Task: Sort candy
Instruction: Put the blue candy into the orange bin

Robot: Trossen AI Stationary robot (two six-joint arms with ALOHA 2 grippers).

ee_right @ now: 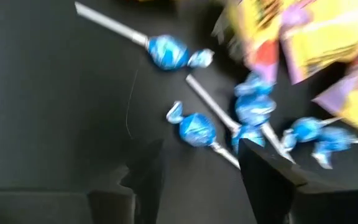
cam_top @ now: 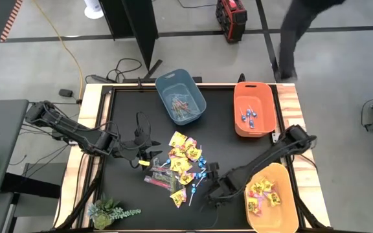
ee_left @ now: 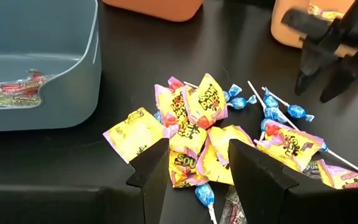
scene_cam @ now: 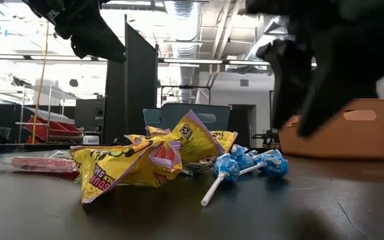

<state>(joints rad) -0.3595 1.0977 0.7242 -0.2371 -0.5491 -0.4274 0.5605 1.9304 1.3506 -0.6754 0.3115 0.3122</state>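
- A black table seen from above holds three bins along its far and right sides and a heap of candy in the middle.
- At the left, the left pincer hovers just beside the heap's left edge. Its two fingers stand apart with nothing between them.
- At the far side left of centre, a blue-grey bin holds several slim clear-wrapped sticks with pink and red showing through.
- The heap itself is mostly yellow square packets with dark print and purple edges, crumpled and overlapping.
- A few slim pinkish sticks lie flat at the heap's near left.
- Blue-wrapped lollipops on thin white sticks lie along the heap's right edge, some touching the packets.
- Right of centre at the far side, an orange bin holds a handful of blue lollipops.
- The right pincer is just beside the lollipops at the heap's right edge, fingers parted and holding nothing.
- At the near right corner, a yellow-orange bin holds several yellow packets.
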